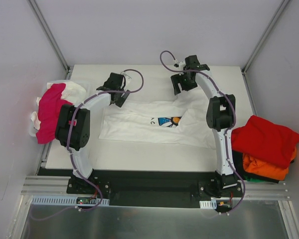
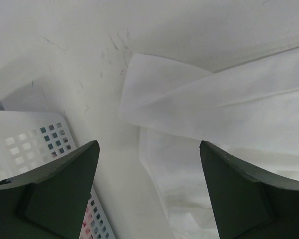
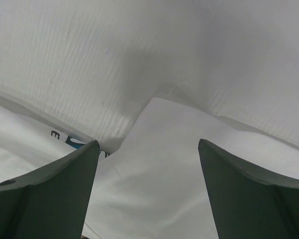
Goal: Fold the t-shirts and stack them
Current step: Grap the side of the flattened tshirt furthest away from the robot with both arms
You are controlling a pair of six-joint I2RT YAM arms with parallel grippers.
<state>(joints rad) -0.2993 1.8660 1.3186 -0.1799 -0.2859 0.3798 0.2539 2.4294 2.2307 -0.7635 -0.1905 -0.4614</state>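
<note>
Top external view: white printed cotton t-shirt (image 1: 154,124) lies partly folded on counter (image 1: 139,158) centre; left hand (image 1: 118,97) and right hand (image 1: 182,87) wide, empty, at its 12 o'clock. Folded red-orange stack (image 1: 266,144) at 3 o'clock; magenta-white heap (image 1: 52,112) at 9 o'clock not yet folded

Jaws gape on left end effector (image 1: 121,98) and right end effector (image 1: 179,89).

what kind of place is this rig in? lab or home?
Most likely a lab test cell: plain white walls on metal framing, left arm and right arm bolted to an aluminium rail, a white t-shirt spread on a white table.
</note>
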